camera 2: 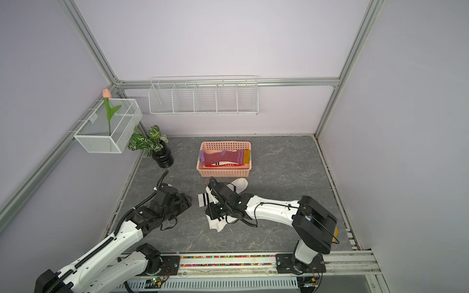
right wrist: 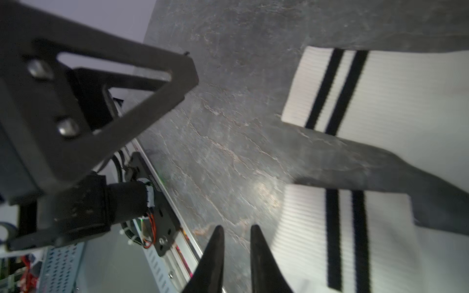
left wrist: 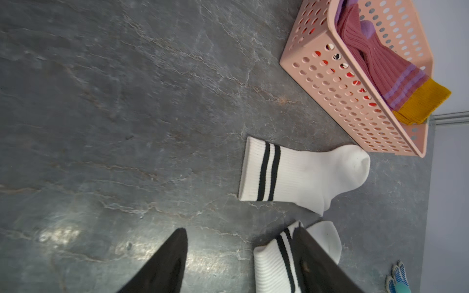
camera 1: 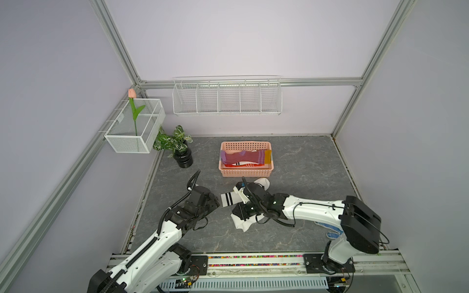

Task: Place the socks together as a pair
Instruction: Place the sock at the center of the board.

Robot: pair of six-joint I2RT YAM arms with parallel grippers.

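A dark grey, marble-veined tabletop (camera 1: 291, 228) fills the floor of a lilac-walled cell framed in aluminium, with a white wire shelf (camera 1: 227, 97) on the back wall. Reading the top views as a clock with twelve at that wall, a mesh box (camera 1: 134, 126) and a potted plant (camera 1: 181, 147) sit at ten o'clock. A pink basket (camera 1: 245, 172) at twelve holds a maroon sock (camera 1: 243, 157) lying over a red sock (camera 1: 250, 165). A blue dotted glove (camera 1: 330, 228) lies at four. Near the middle, at six o'clock of the basket, lie two white striped socks, the farther sock (left wrist: 304, 175) with its cuff toward nine and the nearer sock (camera 1: 243, 224) folded back, cuff toward three, with a strip of bare table between them. The left gripper (left wrist: 238, 243) hovers at nine o'clock of those cuffs, jaws wide apart and empty. The right gripper (right wrist: 237, 253) is low over the socks, its jaws only a narrow slit apart with bare table between, gripping nothing.
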